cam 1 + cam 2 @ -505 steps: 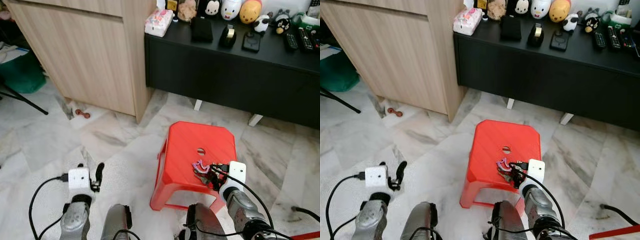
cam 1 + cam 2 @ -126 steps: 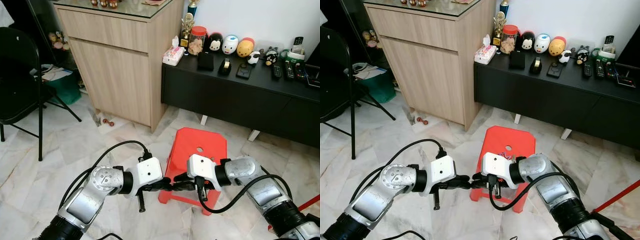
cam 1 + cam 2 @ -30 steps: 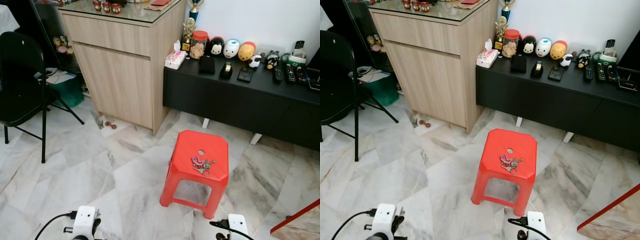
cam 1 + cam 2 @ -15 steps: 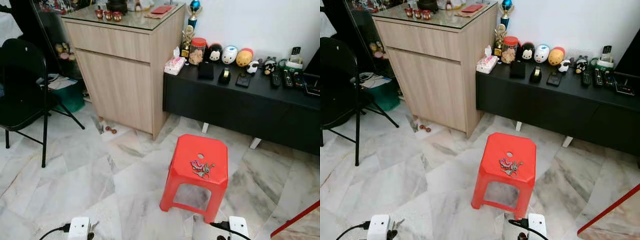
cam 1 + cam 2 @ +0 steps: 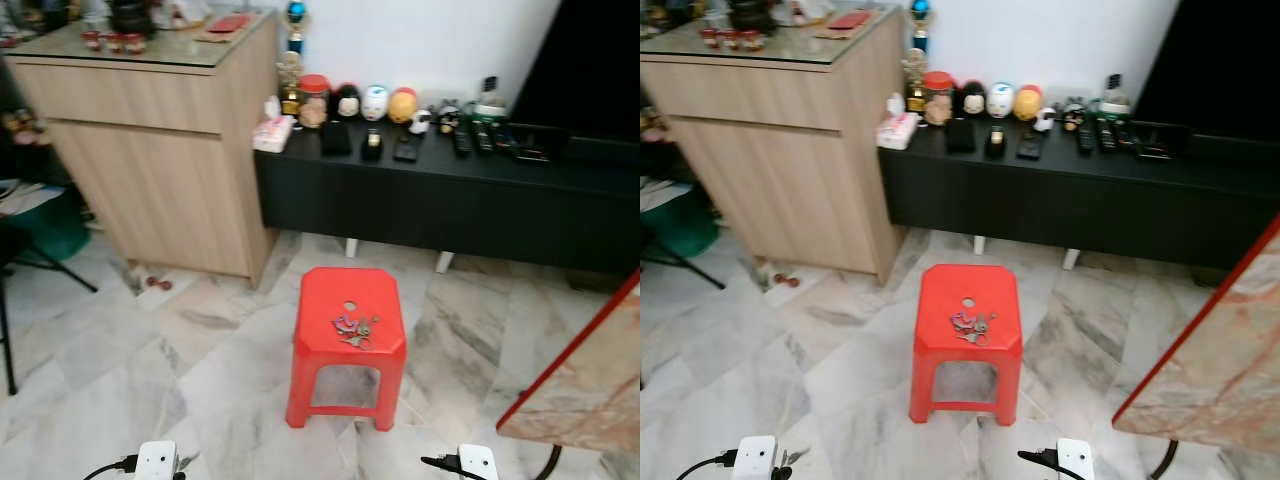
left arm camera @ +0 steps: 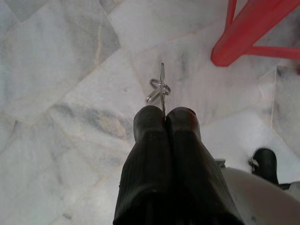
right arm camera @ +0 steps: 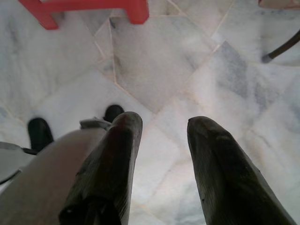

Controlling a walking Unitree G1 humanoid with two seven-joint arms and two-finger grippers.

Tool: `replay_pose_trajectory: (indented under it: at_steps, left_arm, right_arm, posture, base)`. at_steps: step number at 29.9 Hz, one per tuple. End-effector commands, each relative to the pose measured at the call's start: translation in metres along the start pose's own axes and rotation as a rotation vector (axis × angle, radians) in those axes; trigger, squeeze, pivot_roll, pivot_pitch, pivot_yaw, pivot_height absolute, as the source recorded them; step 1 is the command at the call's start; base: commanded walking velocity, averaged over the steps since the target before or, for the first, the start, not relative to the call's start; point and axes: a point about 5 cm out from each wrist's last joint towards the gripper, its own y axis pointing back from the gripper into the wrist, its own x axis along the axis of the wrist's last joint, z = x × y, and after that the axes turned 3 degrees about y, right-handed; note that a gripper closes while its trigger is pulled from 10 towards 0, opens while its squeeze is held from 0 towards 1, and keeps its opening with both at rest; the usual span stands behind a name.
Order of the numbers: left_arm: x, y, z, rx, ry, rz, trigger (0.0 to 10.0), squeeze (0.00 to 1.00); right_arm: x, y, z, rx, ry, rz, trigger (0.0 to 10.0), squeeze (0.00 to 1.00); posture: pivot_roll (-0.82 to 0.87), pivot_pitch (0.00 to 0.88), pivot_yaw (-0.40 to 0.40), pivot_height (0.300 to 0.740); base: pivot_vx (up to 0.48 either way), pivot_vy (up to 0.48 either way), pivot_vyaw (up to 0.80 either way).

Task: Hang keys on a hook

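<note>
A small silver key ring is pinched between the tips of the left gripper, whose two black fingers are pressed together and hang low over the marble floor. A second bunch of keys lies on top of the red stool, which stands in front of the black cabinet. The right gripper hangs low too, with its fingers apart and nothing between them.

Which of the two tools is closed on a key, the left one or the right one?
The left tool: its fingers press together on a thin silver key. The right tool has its fingers spread apart, with nothing between them.
</note>
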Motion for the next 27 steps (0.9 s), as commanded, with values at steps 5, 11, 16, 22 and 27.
replay_pose_trajectory:
  at_steps: [5, 11, 16, 22, 27]
  left_arm:
    - [-0.0115, 0.0034, 0.0019, -0.009, -0.019, -0.033, 10.0, 0.0]
    - [-0.0121, 0.0038, 0.0011, -0.01, -0.011, -0.032, 10.0, 0.0]
    - [-0.0095, 0.003, 0.0008, -0.01, -0.01, -0.023, 10.0, 0.0]
    - [-0.0086, 0.0027, 0.001, -0.01, -0.008, -0.019, 10.0, 0.0]
    - [-0.0081, 0.0024, 0.0023, -0.016, -0.009, -0.02, 10.0, 0.0]
  right_arm:
    - [0.0037, -0.0001, 0.0025, -0.022, -0.001, 0.012, 10.0, 0.0]
    - [0.0019, -0.0003, 0.0015, -0.024, -0.022, -0.005, 10.0, 0.0]
    - [0.0015, -0.0003, 0.0009, -0.022, -0.013, -0.013, 10.0, 0.0]
    - [0.0011, -0.0004, -0.0012, -0.01, -0.011, -0.014, 10.0, 0.0]
    - [0.004, -0.0009, -0.0052, -0.001, -0.021, 0.001, 10.0, 0.0]
  posture:
    - [0.1, 0.0, -0.029, 0.74]
    - [0.1, 0.0, -0.025, 0.74]
    - [0.1, 0.0, -0.022, 0.74]
    - [0.1, 0.0, -0.021, 0.74]
    - [0.1, 0.0, -0.017, 0.74]
  base:
    - [0.0, -0.352, 0.0]
    - [0.0, -0.408, -0.2]
    - [0.0, -0.407, -0.76]
    - [0.0, -0.408, -0.36]
    - [0.0, -0.406, 0.0]
